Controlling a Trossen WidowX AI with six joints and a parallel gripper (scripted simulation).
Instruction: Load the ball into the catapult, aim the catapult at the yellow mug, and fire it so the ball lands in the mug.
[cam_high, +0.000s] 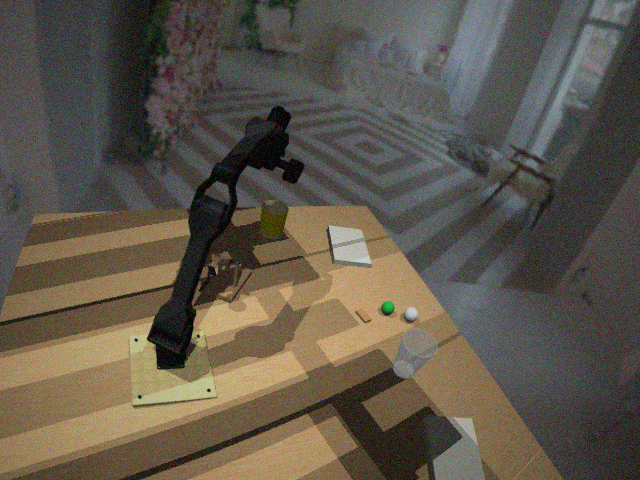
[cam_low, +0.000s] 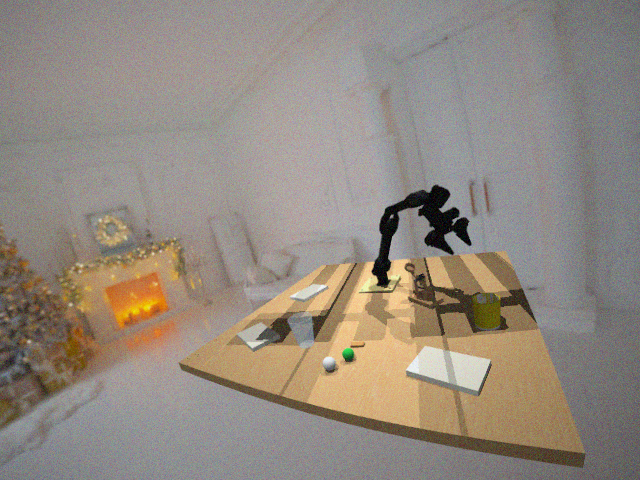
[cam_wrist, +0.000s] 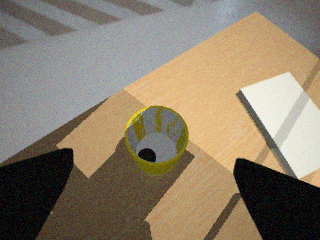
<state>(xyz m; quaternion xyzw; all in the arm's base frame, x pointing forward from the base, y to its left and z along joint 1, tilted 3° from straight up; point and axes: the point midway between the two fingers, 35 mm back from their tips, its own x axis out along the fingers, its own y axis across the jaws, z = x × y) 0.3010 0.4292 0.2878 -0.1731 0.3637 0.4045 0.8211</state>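
Ball (cam_wrist: 147, 155) first: going by the wrist view, there's a dark round thing down at the bottom of the yellow mug (cam_high: 272, 222) (cam_low: 486, 314) (cam_wrist: 160, 166), and I'm pretty sure that's it. Can't totally rule out a shadow or a mark, and the other two views don't let you see down inside, but it reads as a ball to me.

Catapult (cam_high: 240, 288) (cam_low: 423, 302) is standing on the table between the robot's base and the mug, with its round scoop stuck up high in the exterior view. I don't see anything sitting in the scoop, so that fits with it having been fired. The mug's upright too, so nothing looks knocked over.

Gripper (cam_high: 287, 149) (cam_low: 461, 248) (cam_wrist: 155, 161) is up in the air, fingers spread wide with nothing between them, not touching the mug or the catapult.

Green ball (cam_high: 387, 307) (cam_low: 348, 354) and white ball (cam_high: 410, 314) (cam_low: 329, 363) are sitting on the table near the clear cup (cam_high: 415, 351) (cam_low: 301, 330), and I'm guessing they're just extras.

So loading, aiming and firing all look done, imo. If that dark blob really is the ball, all that's left is not bumping the mug while backing off.
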